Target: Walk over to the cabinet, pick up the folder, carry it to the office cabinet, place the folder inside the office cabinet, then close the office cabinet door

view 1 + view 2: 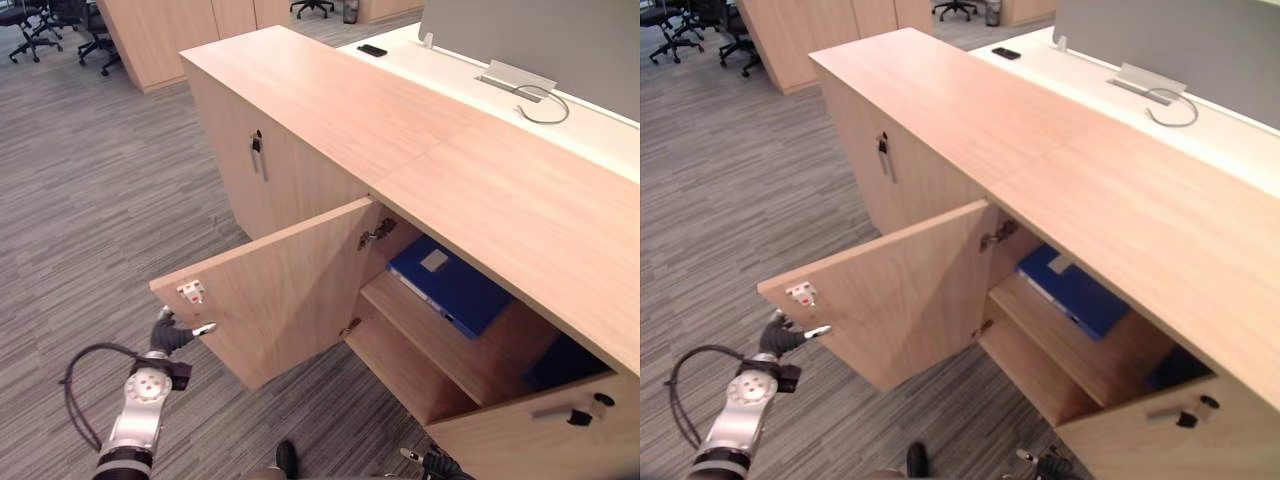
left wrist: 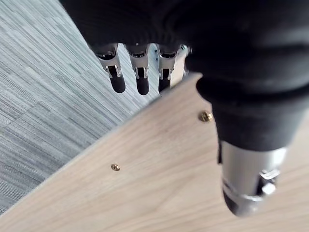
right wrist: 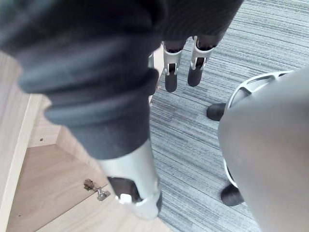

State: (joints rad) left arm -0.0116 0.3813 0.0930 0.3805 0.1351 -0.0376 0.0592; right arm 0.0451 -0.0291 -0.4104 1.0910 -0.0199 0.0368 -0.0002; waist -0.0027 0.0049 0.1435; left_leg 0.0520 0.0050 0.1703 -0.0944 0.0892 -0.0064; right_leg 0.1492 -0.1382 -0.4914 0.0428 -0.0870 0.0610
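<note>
Folder [image 1: 450,285] lies on the cabinet [image 1: 400,130] shelf [image 1: 455,352], two o'clock from the left hand [image 1: 172,335], whose straight, empty fingers [image 2: 117,79] sit at the door [image 1: 290,290] edge; right hand [image 3: 170,79] slack.

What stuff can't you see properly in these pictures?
- Folder: its far end is hidden under the cabinet top in both eye views.
- Blue thing deeper inside: mostly hidden by the cabinet top and the right door; cannot tell what it is.
- Right hand: cut off by the eye views' bottom edge.
- Small dark object on the white desk: too small to name.
</note>
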